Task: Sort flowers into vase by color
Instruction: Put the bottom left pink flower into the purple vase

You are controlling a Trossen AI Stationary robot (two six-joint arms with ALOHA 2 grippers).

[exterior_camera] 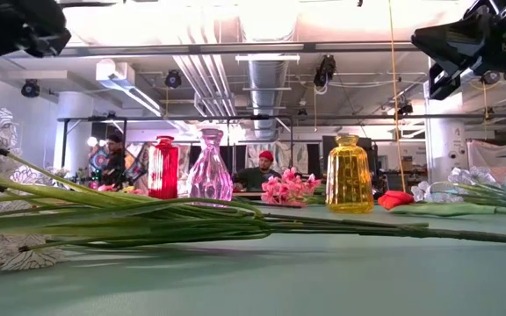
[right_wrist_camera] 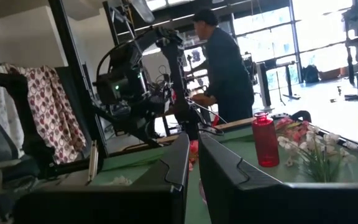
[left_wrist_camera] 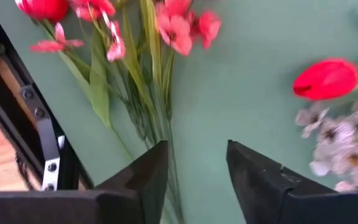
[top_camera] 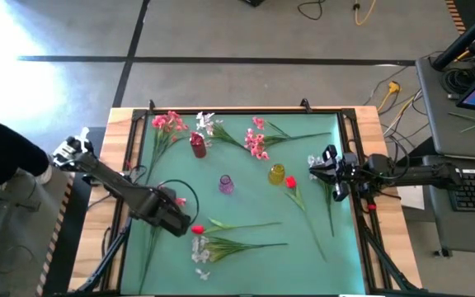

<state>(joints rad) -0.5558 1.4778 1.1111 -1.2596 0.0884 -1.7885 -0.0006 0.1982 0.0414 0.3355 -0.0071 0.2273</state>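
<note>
High view: sorting barely begun. Red vase (top_camera: 198,146), purple vase (top_camera: 226,183) and yellow vase (top_camera: 277,174) stand mid-desk (top_camera: 246,264), seemingly all empty; the flowers (top_camera: 239,244) lie scattered flat, pink far-left and centre, white near, one red bud beside the yellow vase. Left hand (top_camera: 190,221) hovers over the near-left mat by a red bud, fingers apart, nothing between them per left wrist view. Right hand (top_camera: 313,167) waits at right edge, fingers together, empty. Low view alone shows vase interiors clear; right wrist view shows a person (right_wrist_camera: 224,62) beyond.
</note>
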